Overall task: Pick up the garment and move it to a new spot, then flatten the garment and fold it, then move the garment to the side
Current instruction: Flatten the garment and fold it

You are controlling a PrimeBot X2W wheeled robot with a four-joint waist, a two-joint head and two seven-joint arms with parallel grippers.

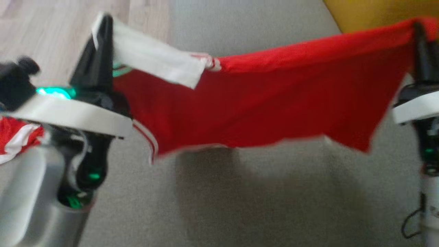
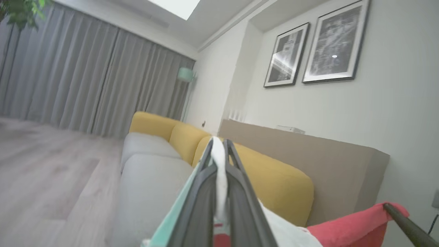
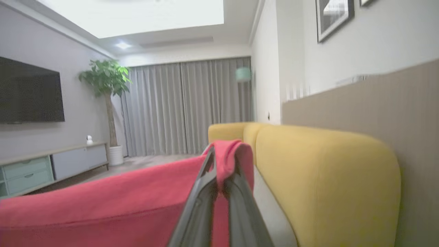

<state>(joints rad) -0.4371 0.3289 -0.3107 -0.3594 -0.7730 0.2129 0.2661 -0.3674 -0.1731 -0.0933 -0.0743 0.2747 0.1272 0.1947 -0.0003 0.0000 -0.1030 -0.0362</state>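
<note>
The garment [image 1: 260, 103] hangs stretched across mid-frame above the sofa [image 1: 240, 199], looking light, limp and prone to sag. The left gripper [image 1: 105, 27], upper left, pinches its sleeve [image 1: 154, 58]; the right gripper [image 1: 419, 32], upper right, pinches a red corner, and such edge holds should suit flattening

Head camera looks down; both wrist cameras face the sofa [image 2: 274, 178]

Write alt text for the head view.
A red garment with a white section hangs stretched between the left tool, shut on the white part, and the right tool, shut on a red corner, above a grey cushion.
</note>
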